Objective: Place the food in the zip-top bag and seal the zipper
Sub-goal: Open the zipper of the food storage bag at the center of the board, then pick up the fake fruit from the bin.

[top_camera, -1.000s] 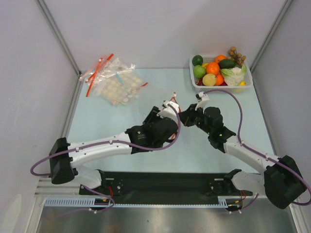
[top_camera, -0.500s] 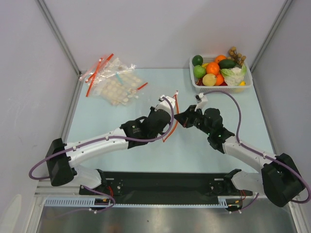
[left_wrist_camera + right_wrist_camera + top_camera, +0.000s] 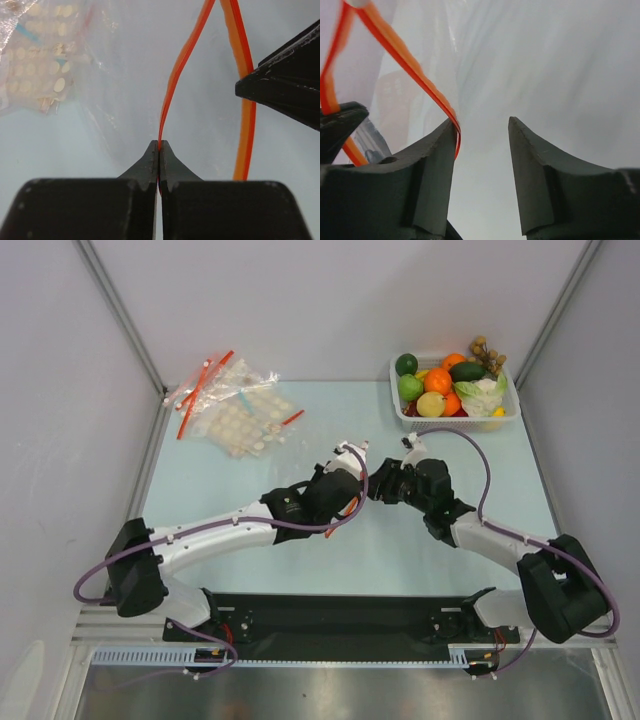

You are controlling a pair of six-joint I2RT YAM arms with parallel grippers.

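The fingers (image 3: 145,162) of my left gripper (image 3: 159,149) are pressed together on the zipper (image 3: 172,85), and they pinch the thin red-orange strip at their tips. My right gripper (image 3: 482,132) has its fingers apart, and the strip only touches one tip. The zip-top bag (image 3: 125,100) is between both grippers, about the middle of the bench (image 3: 200,470). The food (image 3: 438,382) sits in a white basket (image 3: 458,421) at the far right corner.
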